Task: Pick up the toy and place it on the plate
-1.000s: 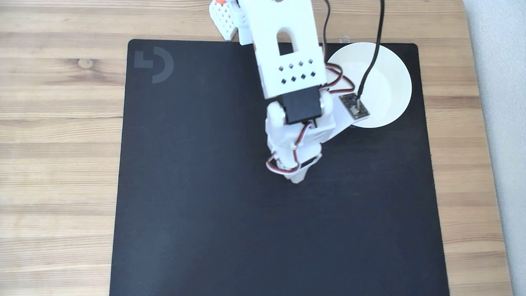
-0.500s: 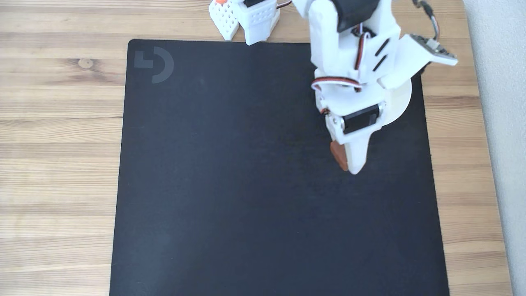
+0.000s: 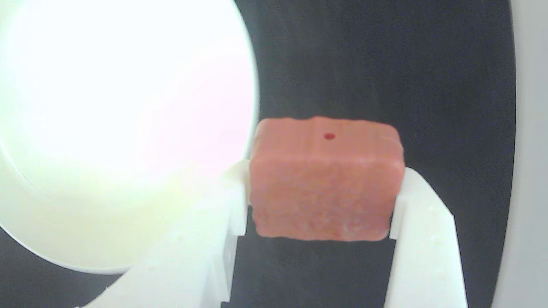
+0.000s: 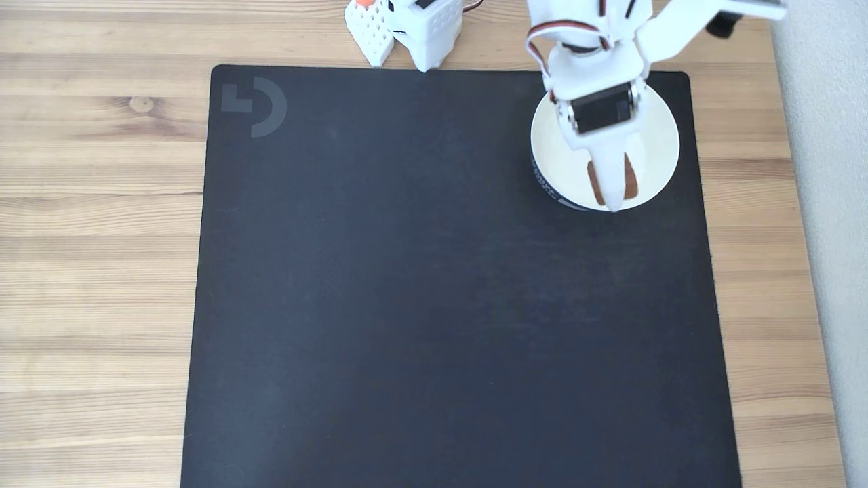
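In the fixed view, the white two-finger gripper (image 4: pixel 614 196) covers the middle of the small reddish-brown flat block (image 4: pixel 630 181) and part of the round white dish (image 4: pixel 555 159); the arm is cut off at the top edge. In the wrist view the dish (image 3: pixel 85 222) is overexposed and cropped on the left.

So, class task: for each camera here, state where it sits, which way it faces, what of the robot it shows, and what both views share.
Wrist view: rides behind the end effector, looking along its fingers at the toy, plate and mat.
Fixed view: above, facing straight down at the mat on the table; shows the arm, its base and the end effector.
Shared: toy, plate, mat, end effector.
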Robot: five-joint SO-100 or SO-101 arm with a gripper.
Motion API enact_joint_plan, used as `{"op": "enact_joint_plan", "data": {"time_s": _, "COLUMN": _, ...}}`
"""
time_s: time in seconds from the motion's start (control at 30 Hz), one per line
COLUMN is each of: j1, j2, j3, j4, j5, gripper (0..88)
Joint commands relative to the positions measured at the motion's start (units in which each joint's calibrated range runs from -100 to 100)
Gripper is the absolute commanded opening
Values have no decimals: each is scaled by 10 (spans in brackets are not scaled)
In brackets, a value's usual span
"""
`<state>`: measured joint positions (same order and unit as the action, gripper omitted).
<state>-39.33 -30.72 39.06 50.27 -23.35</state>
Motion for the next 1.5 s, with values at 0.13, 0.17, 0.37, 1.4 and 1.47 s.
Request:
{"op": "enact_joint_plan", "data": {"time_s": 0.13, "j1": -57, "j2": -117, "j3": 149, "j4": -51, "j5": -50, "gripper": 26}}
{"op": "enact_joint_plan", "data": {"time_s": 0.17, "j1": -64, "j2": -133, "j3": 179, "j4": -52, "j5": -57, "gripper": 26}}
{"op": "enact_joint_plan", "data": {"time_s": 0.37, "j1": -79, "j2": -198, "j3": 274, "j4": -53, "j5": -79, "gripper": 26}}
{"op": "enact_joint_plan", "data": {"time_s": 1.4, "j1": -112, "j2": -303, "j3": 436, "j4": -156, "j5": -103, "gripper": 287}}
{"op": "enact_joint_plan", "data": {"time_s": 1.47, "j1": -110, "j2": -303, "j3": 427, "j4": -158, "j5": -103, "gripper": 288}}
